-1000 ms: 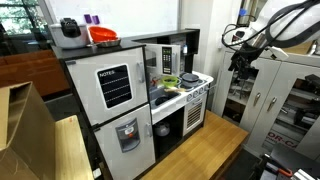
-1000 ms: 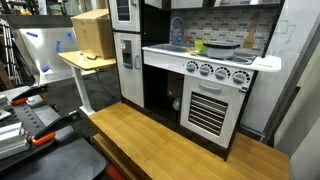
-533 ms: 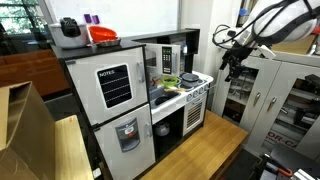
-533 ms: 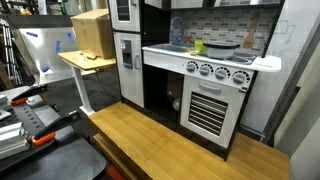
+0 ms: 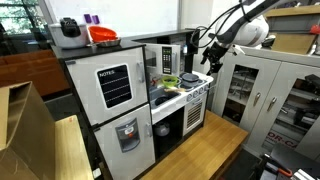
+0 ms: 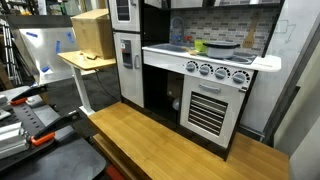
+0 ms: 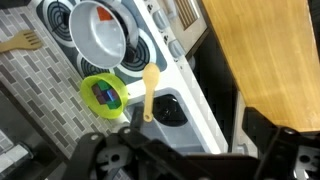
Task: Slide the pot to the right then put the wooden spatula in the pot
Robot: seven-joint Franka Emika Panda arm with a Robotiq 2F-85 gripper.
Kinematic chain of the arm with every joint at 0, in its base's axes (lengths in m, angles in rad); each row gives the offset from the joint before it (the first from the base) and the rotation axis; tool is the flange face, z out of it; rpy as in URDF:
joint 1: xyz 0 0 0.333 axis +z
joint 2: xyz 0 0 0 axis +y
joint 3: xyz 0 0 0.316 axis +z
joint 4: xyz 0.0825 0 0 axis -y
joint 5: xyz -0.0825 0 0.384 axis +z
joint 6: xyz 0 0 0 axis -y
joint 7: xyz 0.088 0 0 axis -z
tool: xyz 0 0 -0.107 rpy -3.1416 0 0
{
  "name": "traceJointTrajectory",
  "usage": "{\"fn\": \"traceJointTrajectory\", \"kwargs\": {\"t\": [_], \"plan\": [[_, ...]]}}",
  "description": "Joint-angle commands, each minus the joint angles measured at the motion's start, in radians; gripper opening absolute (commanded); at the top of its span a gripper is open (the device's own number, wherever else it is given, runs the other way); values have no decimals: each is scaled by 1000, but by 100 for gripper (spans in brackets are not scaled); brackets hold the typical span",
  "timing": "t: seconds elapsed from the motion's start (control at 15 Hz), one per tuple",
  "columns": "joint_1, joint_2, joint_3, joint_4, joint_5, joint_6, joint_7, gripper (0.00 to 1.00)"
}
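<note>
Seeing pot [image 7: 98, 30] on stove [image 7: 57, 14] burners, wooden spoon [image 7: 149, 90] lying flat just beside green bowl [image 7: 104, 95], outside pot. Judging slide and placement both pending. Reading gripper [image 5: 210, 54] as above stove; jaws wide open, no load.

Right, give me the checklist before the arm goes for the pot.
1. Pot upright on the stove, a small orange thing in it: ok.
2. Tool up off the stove, not touching the pot: ok.
3. Tool wide open: ok.
4. Bare stove beside the pot to slide onto: ok.
5. Wooden spatula in sight by the tiled wall: ok.
6. Green bowl apart from the pot: ok.
</note>
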Motion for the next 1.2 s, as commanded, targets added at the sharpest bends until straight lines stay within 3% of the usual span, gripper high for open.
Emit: {"fn": "traceJointTrajectory", "kwargs": {"t": [0.0,0.07,0.13,0.6,0.73,0.8,1.13], "plan": [[-4,155,9,186,213,-109,-204,100],[10,82,5,93,132,-42,-119,100],[-118,111,136,132,135,-58,-126,100],[-125,145,140,169,142,-73,-131,100],[-176,182,201,195,201,-26,-139,100],[-117,212,140,215,265,-11,-192,100],[-151,344,164,318,350,50,-247,100]]}}
